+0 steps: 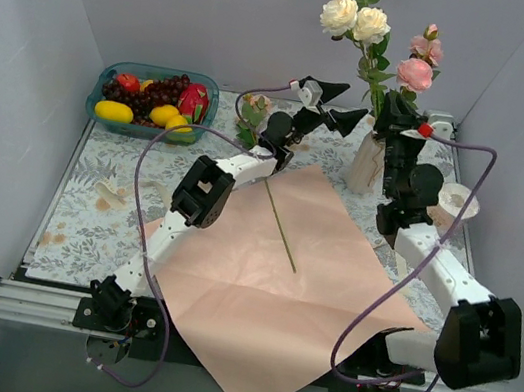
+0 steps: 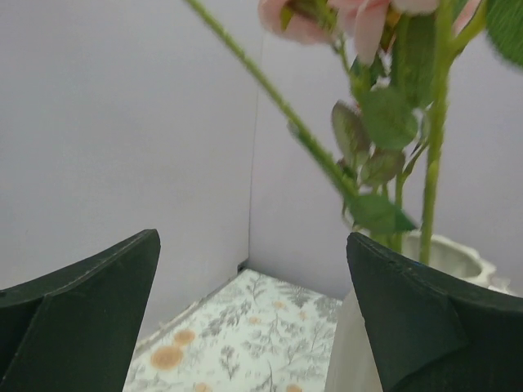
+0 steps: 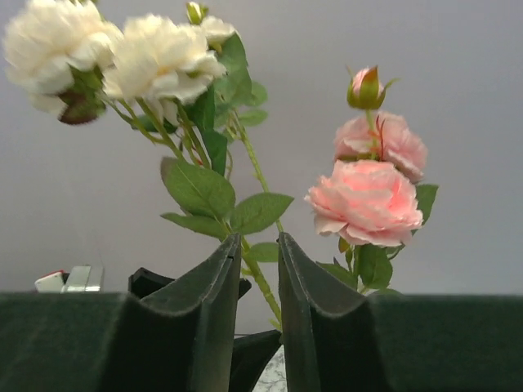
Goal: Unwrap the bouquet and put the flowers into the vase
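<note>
Pink paper sheet (image 1: 264,298) was seen spread flat over table centre. Flowers (image 1: 373,28), white + pink roses, were seen upright in vase (image 1: 366,164), just past sheet's far corner. L gripper (image 2: 253,237) was held wide open beside vase, nothing gripped. R gripper (image 3: 260,241) was seen w/ jaws slightly parted, thin stem in gap, not clamped. One loose stem (image 1: 280,225) was seen lying on sheet.
</note>
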Motion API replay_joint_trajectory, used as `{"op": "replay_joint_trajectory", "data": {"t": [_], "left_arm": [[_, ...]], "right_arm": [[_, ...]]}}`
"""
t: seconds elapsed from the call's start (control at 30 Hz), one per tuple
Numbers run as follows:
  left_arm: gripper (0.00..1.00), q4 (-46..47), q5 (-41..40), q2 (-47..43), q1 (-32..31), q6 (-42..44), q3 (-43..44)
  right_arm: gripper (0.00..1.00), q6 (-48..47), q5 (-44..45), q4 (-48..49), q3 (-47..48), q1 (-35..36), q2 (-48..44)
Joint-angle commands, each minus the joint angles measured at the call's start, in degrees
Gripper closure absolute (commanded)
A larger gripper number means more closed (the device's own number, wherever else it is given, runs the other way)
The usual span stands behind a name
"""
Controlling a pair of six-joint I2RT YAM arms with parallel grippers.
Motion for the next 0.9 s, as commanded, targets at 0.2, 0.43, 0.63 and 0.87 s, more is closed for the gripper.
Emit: {"op": "replay_joint_trajectory", "data": {"t": [0.2, 0.43, 0.63, 0.87], "left_arm": [[0.02, 2.42, -0.05, -19.43, 6.82, 3.87, -24.52], [0.02, 0.41, 3.64, -26.38, 10.52, 4.22, -36.30], [0.02, -2.32, 7.68, -31.04, 12.02, 5.37, -41.85], [0.02, -3.99, 10.32, -34.20, 12.46, 6.51, -44.48]], "right_arm": [[0.63, 9.23, 7.52, 16.18, 14.92, -3.68, 17.45], [0.49, 10.57, 9.39, 15.83, 21.16, -3.68, 23.43], [0.09, 6.96, -6.69, 13.28, 16.18, -5.70, 22.48], [0.04, 6.52, -12.76, 19.86, 1.16, -7.11, 18.08]]}}
